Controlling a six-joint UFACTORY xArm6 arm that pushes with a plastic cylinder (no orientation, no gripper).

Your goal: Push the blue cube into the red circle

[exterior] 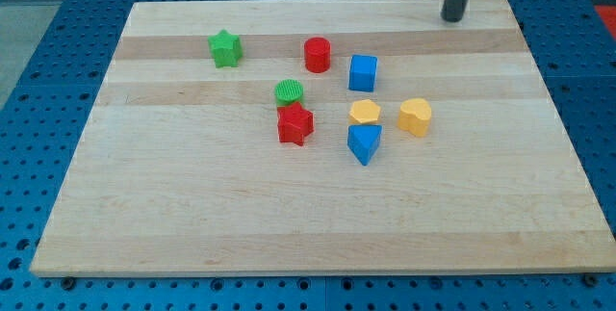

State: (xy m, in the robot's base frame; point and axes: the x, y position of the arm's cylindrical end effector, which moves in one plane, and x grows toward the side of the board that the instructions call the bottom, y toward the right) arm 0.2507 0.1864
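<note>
The blue cube (363, 72) sits on the wooden board (192, 215), just right of the red cylinder (318, 54), with a small gap between them. My tip (452, 18) is near the board's top edge, well up and to the right of the blue cube, touching no block.
A green star (225, 48) lies at upper left. A green cylinder (289, 92) sits against a red star (295, 124). A yellow hexagon (365, 112), a yellow heart-like block (416, 116) and a blue triangular block (364, 142) lie below the cube.
</note>
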